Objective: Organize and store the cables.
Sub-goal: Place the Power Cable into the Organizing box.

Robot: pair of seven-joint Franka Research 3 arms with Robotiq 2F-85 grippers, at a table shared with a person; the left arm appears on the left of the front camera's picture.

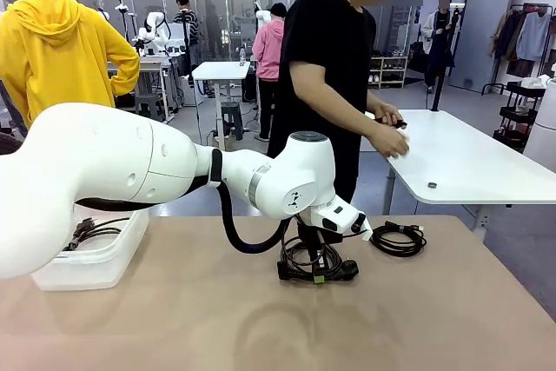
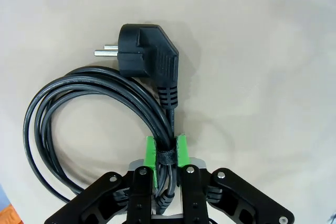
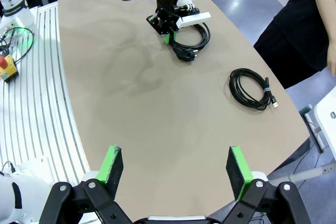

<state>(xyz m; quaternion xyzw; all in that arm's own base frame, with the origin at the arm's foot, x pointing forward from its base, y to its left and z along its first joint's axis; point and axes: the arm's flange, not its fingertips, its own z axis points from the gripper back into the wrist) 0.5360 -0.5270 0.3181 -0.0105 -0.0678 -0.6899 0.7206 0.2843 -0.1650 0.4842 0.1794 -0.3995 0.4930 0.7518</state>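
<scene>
The left arm's bulky white forearm crosses the left half of the table (image 1: 261, 327). It blocks part of the translucent plastic bin (image 1: 104, 271) near the left edge, where a few black cables (image 1: 87, 230) already lie tangled. Across the far edge a person (image 1: 326, 58) in a black T-shirt stands turned aside, both hands (image 1: 389, 136) busy over a separate white table (image 1: 469, 162) behind.

The left tool (image 2: 167, 153) is down at mid-table, clenched on the power cord (image 2: 94, 80). Its green pads (image 2: 151, 153) squeeze the bundle right at a black strap tie (image 2: 166, 156). The cord is thick, smooth and rubbery, looped in a loose round coil that lies flat. Its angled plug (image 2: 149, 56), with two metal pins, rests on the table just past the pads. A thinner cable coil (image 1: 398, 251) lies by itself near the far edge, to the right of the cord and well apart from it.

The right tool (image 3: 173, 166) hangs released, jaws spread wide, above the near right part of the table. The tabletop is matte beige with a rounded edge. There is broad bare surface between the right tool and both coils, and along the whole near side.
</scene>
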